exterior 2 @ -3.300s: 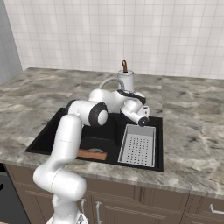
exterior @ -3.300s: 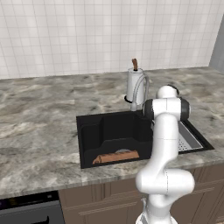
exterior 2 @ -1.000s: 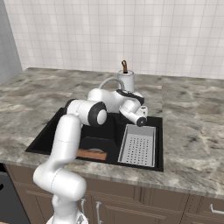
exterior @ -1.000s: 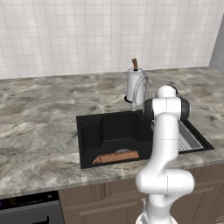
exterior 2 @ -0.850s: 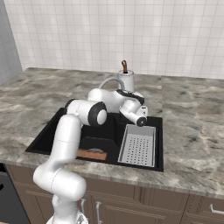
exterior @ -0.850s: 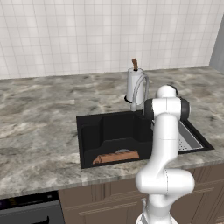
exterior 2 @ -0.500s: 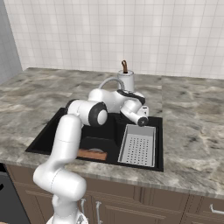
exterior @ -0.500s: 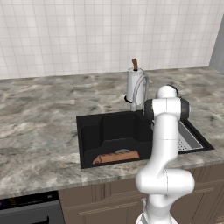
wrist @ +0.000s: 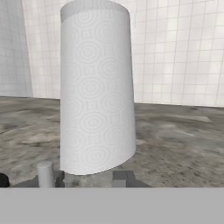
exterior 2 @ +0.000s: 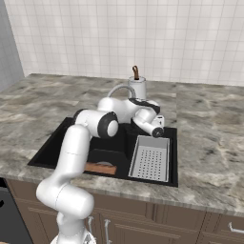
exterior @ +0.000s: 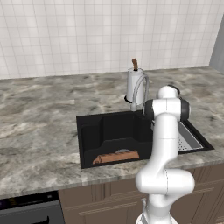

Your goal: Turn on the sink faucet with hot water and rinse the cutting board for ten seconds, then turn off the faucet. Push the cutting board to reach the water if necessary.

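Note:
The black sink (exterior: 109, 131) holds the orange-brown cutting board (exterior: 116, 156), which lies flat at the front of the basin (exterior 2: 100, 167). The grey gooseneck faucet (exterior: 140, 87) arches over the back rim (exterior 2: 120, 88). No water shows under the spout. My arm reaches over the sink, with the hand close to the faucet's base. In the hand view my gripper (wrist: 92, 178) is open, its tips standing apart with nothing between them. A short grey post (wrist: 45, 173) stands just left of them.
A white paper towel roll (wrist: 96, 87) with a brown knob stands behind the faucet (exterior: 134, 83), right in front of the hand. A perforated grey tray (exterior 2: 151, 157) sits in the sink's right part. Marble counter (exterior: 39, 118) surrounds the basin, and a tiled wall rises behind.

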